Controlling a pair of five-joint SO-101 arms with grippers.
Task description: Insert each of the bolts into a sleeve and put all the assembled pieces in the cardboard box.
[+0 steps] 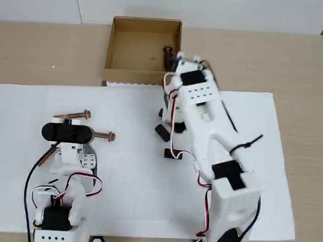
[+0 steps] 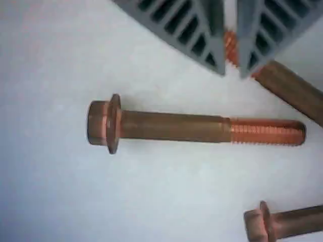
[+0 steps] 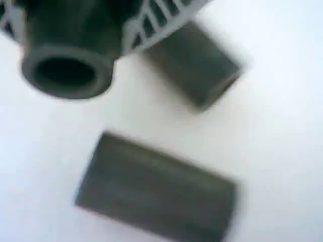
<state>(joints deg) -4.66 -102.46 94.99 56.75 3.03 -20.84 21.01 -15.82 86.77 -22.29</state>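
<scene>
Right arm (image 1: 203, 110) overhangs cardboard box (image 1: 132, 53) corner — loose bolts (image 1: 72, 115), sleeves (image 1: 173, 153) nearby.

You have nothing to read here: no letters, numbers, labels or signs can be made out. The bolt (image 2: 231, 46) beneath the left gripper (image 2: 231, 70) and the loose bolt (image 2: 197, 127) just beside it are plain copper-coloured metal. The sleeve (image 3: 65, 73) in the right gripper (image 3: 81, 35) is bare and dark.
</scene>
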